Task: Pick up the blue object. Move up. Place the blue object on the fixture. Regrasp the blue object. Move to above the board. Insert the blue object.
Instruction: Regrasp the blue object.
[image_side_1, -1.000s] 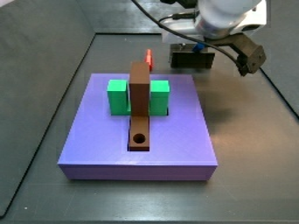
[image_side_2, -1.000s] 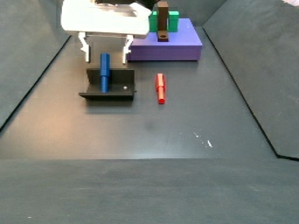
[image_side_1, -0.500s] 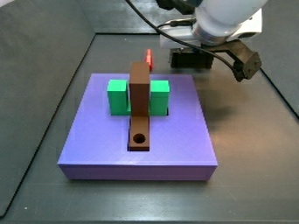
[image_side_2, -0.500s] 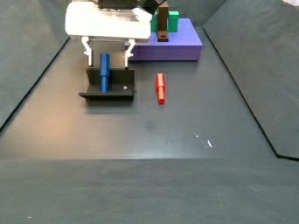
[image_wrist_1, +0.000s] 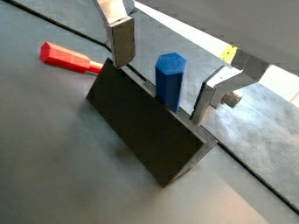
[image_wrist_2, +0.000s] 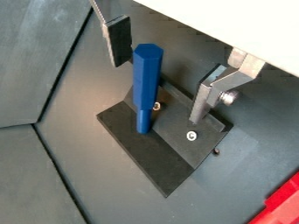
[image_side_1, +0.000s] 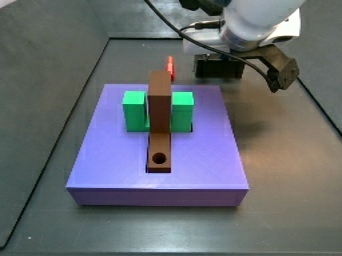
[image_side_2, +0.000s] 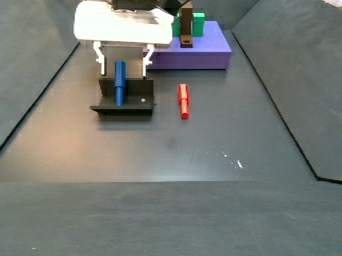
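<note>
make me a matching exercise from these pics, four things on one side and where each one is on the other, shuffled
Things:
1. blue object
2. red peg
3. green block
4. gripper

Places or states:
A. lying flat on the dark floor
B. standing on the purple board, against the brown bar
C. standing upright on the fixture
D. open, a finger either side of the blue object, not touching it

Pairs: 1-C, 2-A, 3-B, 4-D

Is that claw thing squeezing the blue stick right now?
No. In a wrist view the end effector straddles the blue object standing on the fixture, with clear gaps to both fingers.
</note>
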